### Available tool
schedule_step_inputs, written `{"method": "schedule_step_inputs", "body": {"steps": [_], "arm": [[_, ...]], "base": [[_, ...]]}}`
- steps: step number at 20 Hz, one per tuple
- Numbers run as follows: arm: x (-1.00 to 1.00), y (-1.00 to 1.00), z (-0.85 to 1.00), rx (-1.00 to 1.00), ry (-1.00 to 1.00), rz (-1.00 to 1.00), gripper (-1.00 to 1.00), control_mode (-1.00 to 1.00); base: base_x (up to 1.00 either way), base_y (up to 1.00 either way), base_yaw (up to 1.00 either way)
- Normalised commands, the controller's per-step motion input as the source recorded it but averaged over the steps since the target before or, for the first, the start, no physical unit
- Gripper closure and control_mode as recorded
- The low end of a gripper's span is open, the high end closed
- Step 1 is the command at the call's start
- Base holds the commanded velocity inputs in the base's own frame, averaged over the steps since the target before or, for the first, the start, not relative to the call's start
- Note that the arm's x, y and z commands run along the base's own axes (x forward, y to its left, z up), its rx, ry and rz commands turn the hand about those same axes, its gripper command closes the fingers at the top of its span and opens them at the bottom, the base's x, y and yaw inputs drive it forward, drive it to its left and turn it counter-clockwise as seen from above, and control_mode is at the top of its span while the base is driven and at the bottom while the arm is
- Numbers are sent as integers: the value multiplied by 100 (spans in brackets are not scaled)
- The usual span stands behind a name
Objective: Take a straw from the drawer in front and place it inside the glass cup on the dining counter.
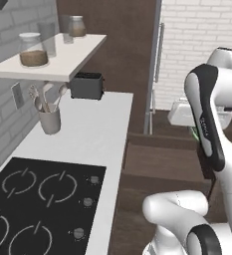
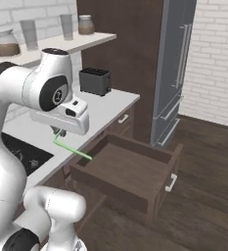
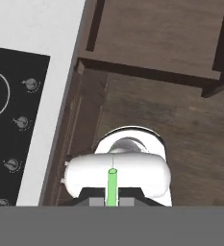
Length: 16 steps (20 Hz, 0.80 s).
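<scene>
1. Between our fingertips, the claw (image 2: 59, 133) is clenching the straw (image 2: 75, 149), which is sticking out from it as a thin light-green stick, slanting down toward the drawer (image 2: 130, 176).
2. Below and in front of the claw, the drawer is standing pulled out, its inside showing bare brown wood.
3. Beside the claw, on the hob side, we are passing the white worktop (image 2: 105, 110), with the black toaster (image 2: 95, 80) farther ahead on it.
4. In the hand view, the straw (image 3: 112, 186) is rising straight up between the two tips.
</scene>
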Motion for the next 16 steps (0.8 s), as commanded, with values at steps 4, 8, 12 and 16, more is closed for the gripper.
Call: {"method": "schedule_step_inputs", "body": {"steps": [4, 8, 12, 16], "arm": [[0, 0, 0, 0, 0, 0, 100, 100], [0, 0, 0, 0, 0, 0, 100, 100], [0, 0, 0, 0, 0, 0, 100, 100], [0, 0, 0, 0, 0, 0, 100, 100]], "base": [[-99, -36, -2], [-42, -82, -4], [-1, -96, -7], [15, -93, -14]]}}
